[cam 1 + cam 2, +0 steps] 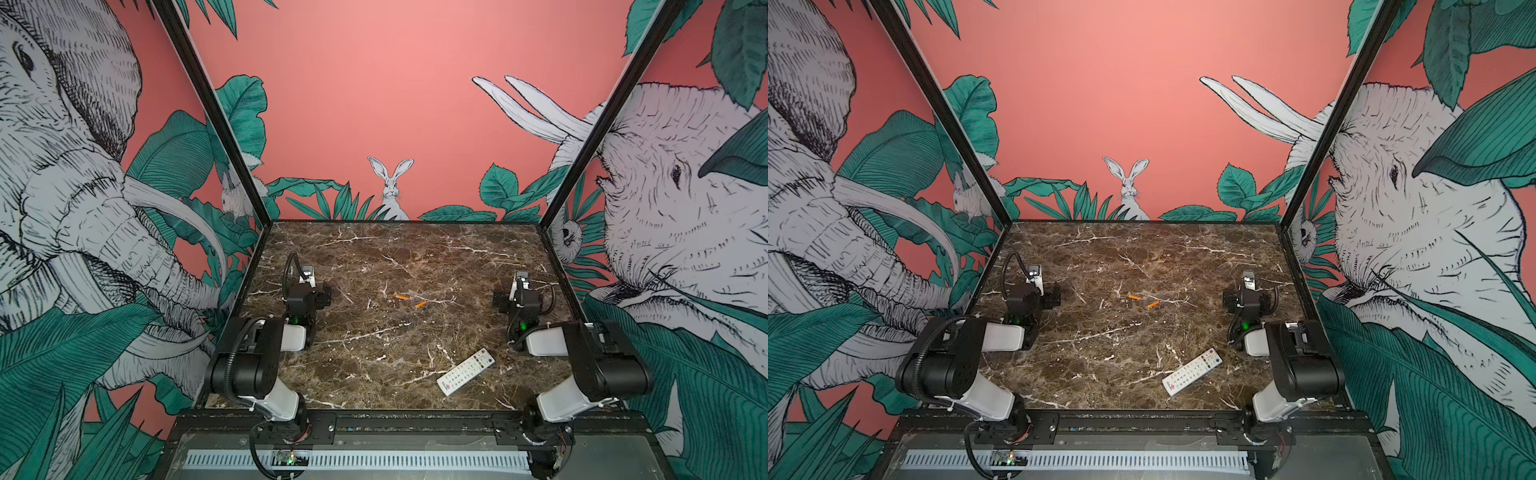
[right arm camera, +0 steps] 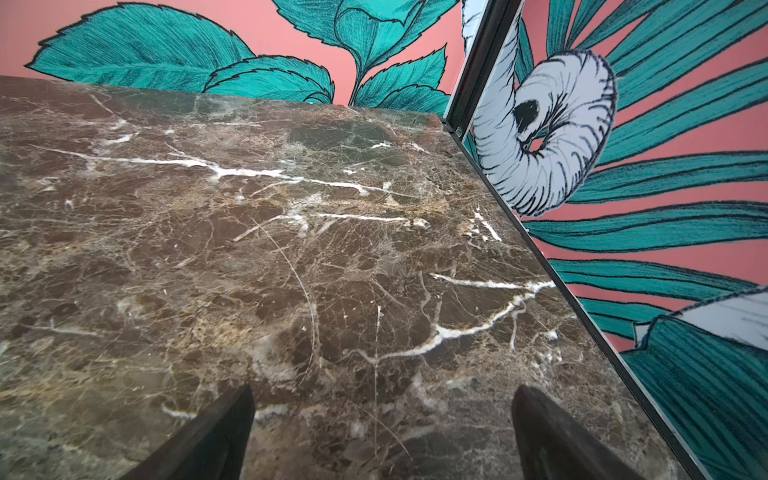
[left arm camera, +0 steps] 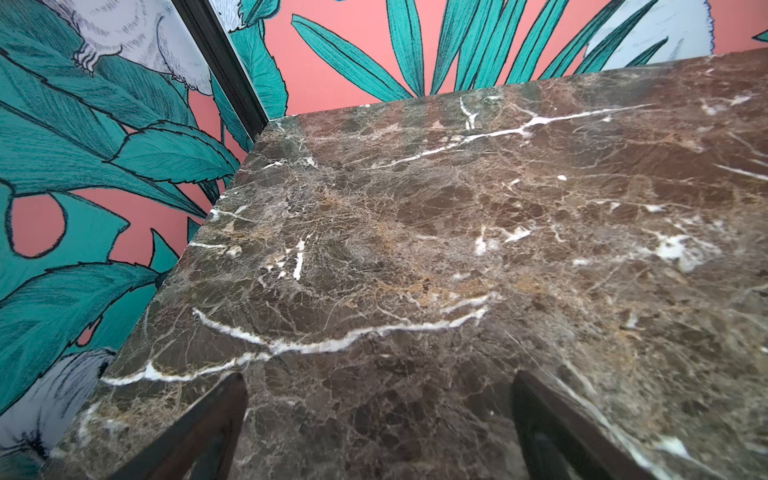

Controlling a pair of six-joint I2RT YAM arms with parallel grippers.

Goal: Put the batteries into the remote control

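Two orange batteries (image 1: 402,297) (image 1: 420,304) lie close together near the middle of the marble table, seen in both top views (image 1: 1134,297) (image 1: 1153,304). The white remote control (image 1: 465,371) (image 1: 1192,371) lies buttons up and slanted at the front right, its red logo end nearest the front edge. My left gripper (image 3: 376,380) is open over bare marble at the left, far from the batteries. At the right, beyond the remote, my right gripper (image 2: 382,390) is also open and holds nothing. Neither wrist view shows the batteries or the remote.
The brown marble table (image 1: 374,249) is walled by jungle-print panels on three sides, with black frame posts (image 1: 216,124) (image 1: 602,124) at the back corners. Both arm bases (image 1: 266,399) (image 1: 573,399) sit at the front edge.
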